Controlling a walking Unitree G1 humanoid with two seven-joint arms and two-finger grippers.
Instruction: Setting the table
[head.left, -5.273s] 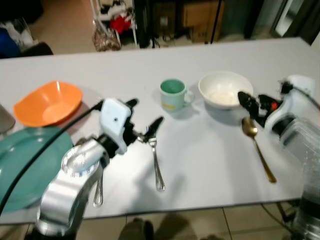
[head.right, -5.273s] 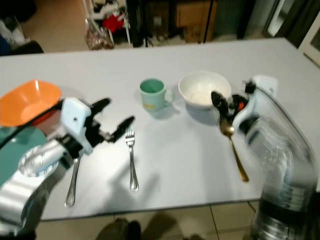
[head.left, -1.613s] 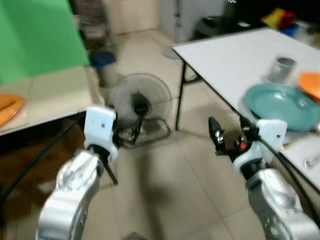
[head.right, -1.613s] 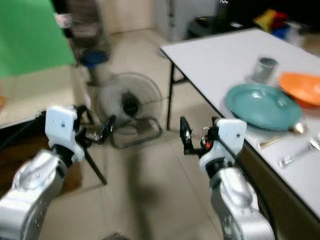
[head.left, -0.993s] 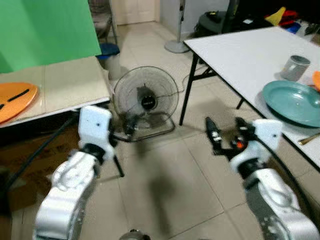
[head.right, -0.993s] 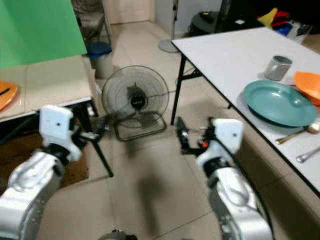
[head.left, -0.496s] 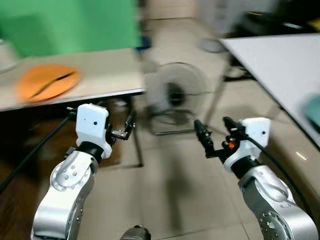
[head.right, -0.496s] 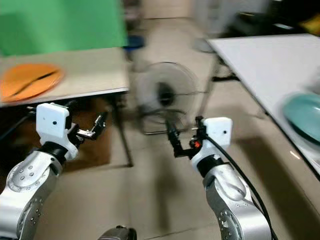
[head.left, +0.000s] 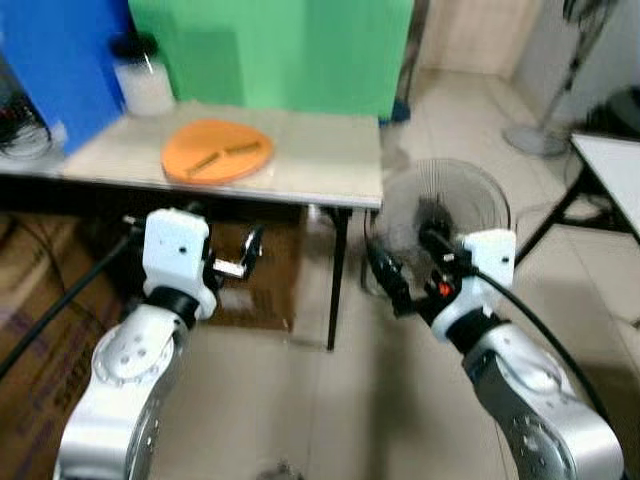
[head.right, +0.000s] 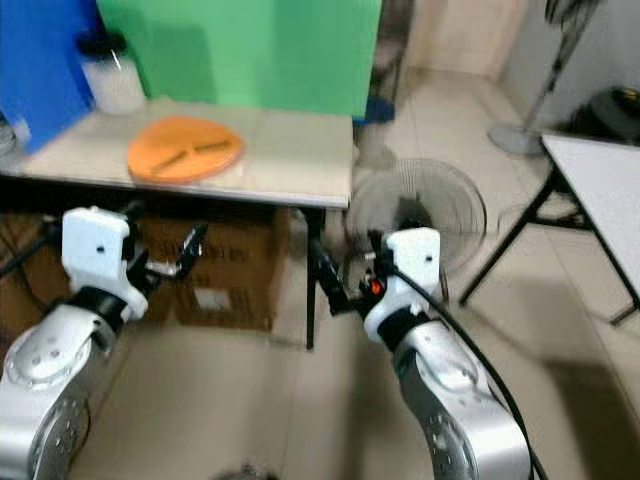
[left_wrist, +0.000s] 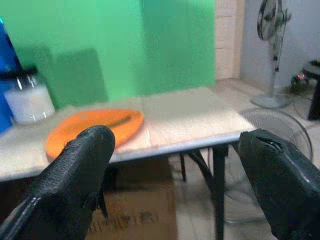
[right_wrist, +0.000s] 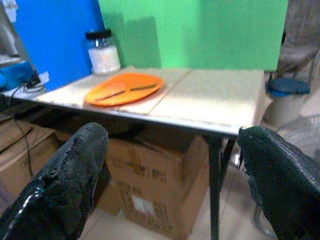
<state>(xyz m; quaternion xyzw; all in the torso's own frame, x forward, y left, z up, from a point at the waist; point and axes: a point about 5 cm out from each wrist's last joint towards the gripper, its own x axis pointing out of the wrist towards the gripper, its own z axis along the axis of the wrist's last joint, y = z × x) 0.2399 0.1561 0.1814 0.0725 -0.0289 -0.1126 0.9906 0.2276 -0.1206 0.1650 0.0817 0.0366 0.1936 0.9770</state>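
The orange plate (head.left: 216, 150) sits on the beige side table (head.left: 320, 165), toward its front edge, a little left of the middle, with a couple of thin sticks lying across it; whether they're chopsticks is too blurry to tell. Just behind the plate, by the blue panel (head.left: 55, 60), stands a clear jar (head.left: 143, 75) with a black lid.

Both arms are held up on the near side of the table, not touching it. The left gripper (head.left: 243, 262) has its fingers spread wide with nothing between them, and the wrist view shows the plate through the gap. The right gripper (head.left: 410, 265) is spread the same way, empty too, hanging off the table's right corner in front of the floor fan (head.left: 440, 215).

Half a second ago the table and plate sat off to the left with the fan dead ahead; now the table is straight in front and the fan has slid right, so the camera swung round. The grippers look unchanged.

Cardboard boxes (right_wrist: 165, 195) are tucked under the table, partly hidden by the arms. A white table's (head.right: 600, 170) corner is cut off at the right edge.
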